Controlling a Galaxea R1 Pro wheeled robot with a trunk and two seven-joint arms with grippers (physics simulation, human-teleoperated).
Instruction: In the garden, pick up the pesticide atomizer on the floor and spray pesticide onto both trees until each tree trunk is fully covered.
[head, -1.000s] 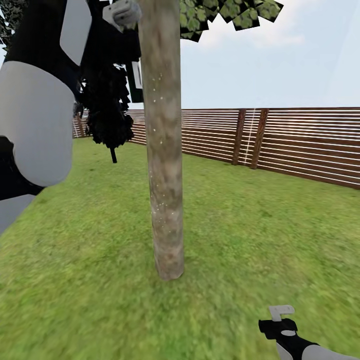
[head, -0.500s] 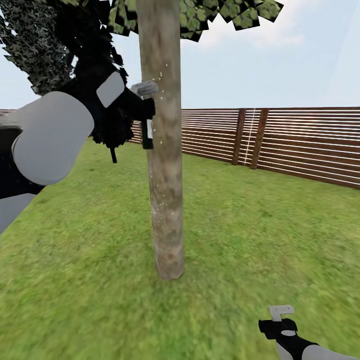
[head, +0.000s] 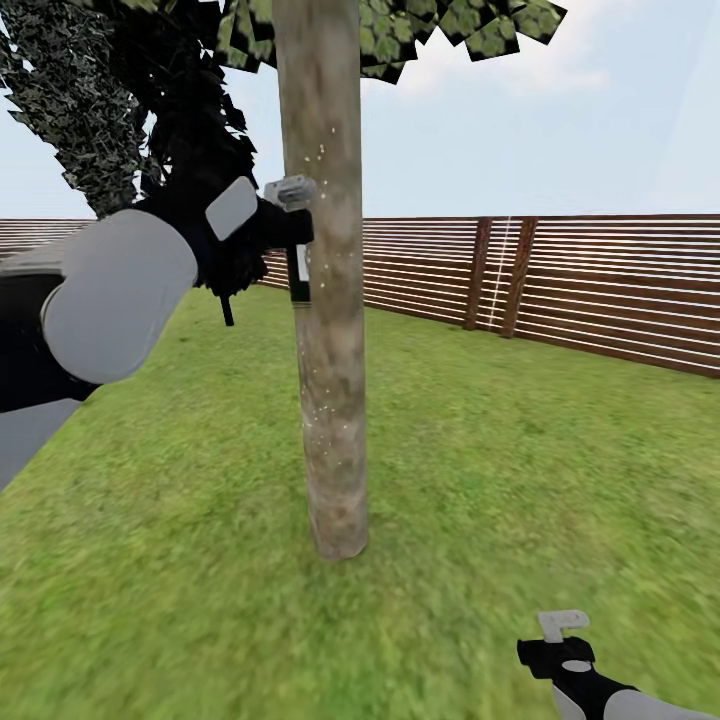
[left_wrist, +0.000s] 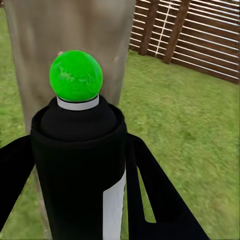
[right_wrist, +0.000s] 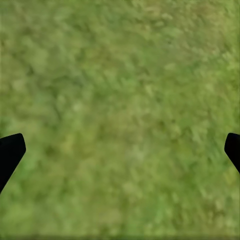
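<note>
A: How is the small near-black cylindrical pesticide atomizer with the pale stripe and bright green ball cap judged to handle?

B: It is taken to be light and rigid, a hard smooth cylinder that could slip or twist if clamped loosely. The body, below the cap, is judged the right place to be gripped, and that is where it is held: the black-fingered left gripper is closed around it, a finger seen on either side in the left wrist view.

A: And where is it placed?

B: It is raised against the mottled grey-brown tree trunk, at its left edge, well above the green lawn (contact or a small gap cannot be told). A few pale specks are seen on the bark.

A: What is hidden?

B: The trunk's far side is concealed, so coverage cannot be judged. The leafy crown is cut off at the top. The bottle's base is out of frame in the left wrist view only. The right gripper is held low over the grass, its fingertips spread wide and nothing between them.
</note>
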